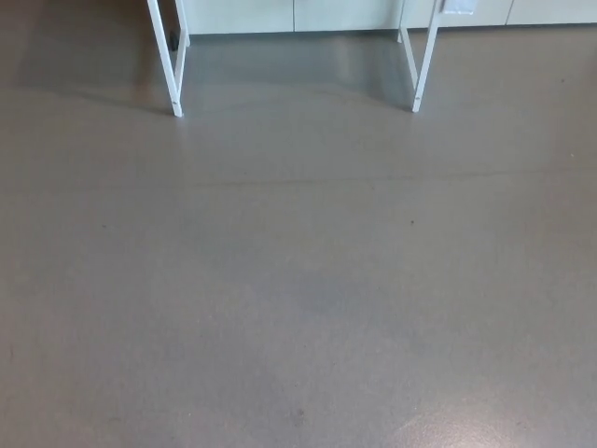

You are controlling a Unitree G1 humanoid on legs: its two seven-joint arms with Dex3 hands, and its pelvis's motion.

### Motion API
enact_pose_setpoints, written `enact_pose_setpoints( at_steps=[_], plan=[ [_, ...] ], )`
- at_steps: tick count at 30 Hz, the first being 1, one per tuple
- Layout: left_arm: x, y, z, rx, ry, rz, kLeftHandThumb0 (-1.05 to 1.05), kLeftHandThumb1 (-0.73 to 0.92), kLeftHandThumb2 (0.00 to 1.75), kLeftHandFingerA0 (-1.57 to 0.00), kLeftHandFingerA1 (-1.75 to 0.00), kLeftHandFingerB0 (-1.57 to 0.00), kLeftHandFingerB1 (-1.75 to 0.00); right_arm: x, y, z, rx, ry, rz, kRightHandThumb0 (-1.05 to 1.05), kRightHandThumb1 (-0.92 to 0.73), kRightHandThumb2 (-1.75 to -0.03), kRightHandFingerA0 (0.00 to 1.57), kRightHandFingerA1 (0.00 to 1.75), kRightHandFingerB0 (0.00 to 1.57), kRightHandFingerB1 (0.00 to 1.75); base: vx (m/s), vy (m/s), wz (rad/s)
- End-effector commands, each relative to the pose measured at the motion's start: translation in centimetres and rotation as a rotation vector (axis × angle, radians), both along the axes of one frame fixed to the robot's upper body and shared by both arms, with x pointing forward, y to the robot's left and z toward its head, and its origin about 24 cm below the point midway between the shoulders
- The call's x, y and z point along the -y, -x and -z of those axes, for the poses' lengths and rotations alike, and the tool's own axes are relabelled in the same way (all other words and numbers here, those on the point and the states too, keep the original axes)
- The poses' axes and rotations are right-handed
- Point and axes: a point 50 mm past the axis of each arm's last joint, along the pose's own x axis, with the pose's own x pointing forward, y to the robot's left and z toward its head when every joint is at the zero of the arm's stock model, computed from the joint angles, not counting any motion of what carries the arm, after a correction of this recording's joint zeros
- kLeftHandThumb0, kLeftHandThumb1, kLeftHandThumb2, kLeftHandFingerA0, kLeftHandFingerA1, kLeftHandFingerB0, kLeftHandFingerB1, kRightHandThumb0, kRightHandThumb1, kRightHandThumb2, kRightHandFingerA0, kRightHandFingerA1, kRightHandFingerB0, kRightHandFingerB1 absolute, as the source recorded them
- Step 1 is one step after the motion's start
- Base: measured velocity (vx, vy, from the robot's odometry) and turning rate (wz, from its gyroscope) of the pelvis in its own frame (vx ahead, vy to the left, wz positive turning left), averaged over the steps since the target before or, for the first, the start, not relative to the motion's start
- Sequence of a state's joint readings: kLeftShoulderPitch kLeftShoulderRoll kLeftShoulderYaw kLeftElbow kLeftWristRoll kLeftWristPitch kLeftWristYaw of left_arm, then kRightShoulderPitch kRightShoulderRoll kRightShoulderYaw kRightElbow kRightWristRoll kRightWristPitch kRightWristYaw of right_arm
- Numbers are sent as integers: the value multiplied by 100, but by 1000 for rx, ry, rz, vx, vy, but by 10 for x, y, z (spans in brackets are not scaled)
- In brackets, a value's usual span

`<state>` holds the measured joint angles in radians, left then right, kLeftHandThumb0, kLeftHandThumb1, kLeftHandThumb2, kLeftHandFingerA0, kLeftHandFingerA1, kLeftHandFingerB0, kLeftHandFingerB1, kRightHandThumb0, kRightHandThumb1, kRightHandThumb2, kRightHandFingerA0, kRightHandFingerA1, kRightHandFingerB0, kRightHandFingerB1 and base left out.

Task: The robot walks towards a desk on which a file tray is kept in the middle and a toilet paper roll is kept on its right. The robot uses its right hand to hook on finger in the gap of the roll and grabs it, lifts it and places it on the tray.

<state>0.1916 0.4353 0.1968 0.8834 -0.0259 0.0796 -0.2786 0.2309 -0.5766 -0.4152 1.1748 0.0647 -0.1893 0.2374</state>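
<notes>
While the head view looks steeply down, the grey floor (298, 299) fills nearly the whole picture, smooth and slightly glossy, with a soft pale reflection near the lower right corner and a faint darker patch around the middle. A few tiny dark specks dot it, one to the right of centre and one low in the middle.

Along the top edge runs a band of pale cabinet fronts (345, 14), split by thin vertical seams, with a small lighter panel near the upper right. Their dim reflection lies on the floor just below them.

In front of that band stand two white frame legs of the bench. The left leg (168, 61) slants down to a foot on the floor at the upper left; the right leg (423, 61) slants the other way to a foot at the upper right. Each has a second, thinner strut just beside it. Only these legs show; the top of the bench lies beyond the upper edge.

Neither arm nor hand of the robot appears, so their pose and the state of the fingers cannot be told. The file tray and the toilet paper roll are outside the picture; where they lie cannot be told.
</notes>
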Motion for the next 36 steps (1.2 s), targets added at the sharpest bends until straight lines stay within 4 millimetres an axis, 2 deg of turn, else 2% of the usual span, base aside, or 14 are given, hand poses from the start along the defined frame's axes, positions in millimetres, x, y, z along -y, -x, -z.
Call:
enact_pose_setpoints(
  at_steps=[1,20,28,36],
  plan=[
    [-4,-2,-4,17,25,-2,-49,56,71,-17,-69,-3,-54,5,-5,-8,64,4,-23,-65,-49,-81,44,58,6,28,0,0,0],
    [-3,-3,-4,18,28,1,-49,56,71,-17,-69,-3,-54,5,-3,-8,68,3,-19,-65,-49,-81,44,58,6,28,16,29,0],
    [-4,-4,-4,18,27,2,-49,56,71,-17,-69,-3,-54,4,-2,-6,67,0,-16,-65,-49,-81,44,58,6,28,159,136,-16],
    [-5,-3,-4,15,24,3,-49,56,71,-17,-69,-3,-54,3,-1,-5,64,-2,-14,-65,-49,-81,44,58,6,28,259,-27,8]
  ],
)
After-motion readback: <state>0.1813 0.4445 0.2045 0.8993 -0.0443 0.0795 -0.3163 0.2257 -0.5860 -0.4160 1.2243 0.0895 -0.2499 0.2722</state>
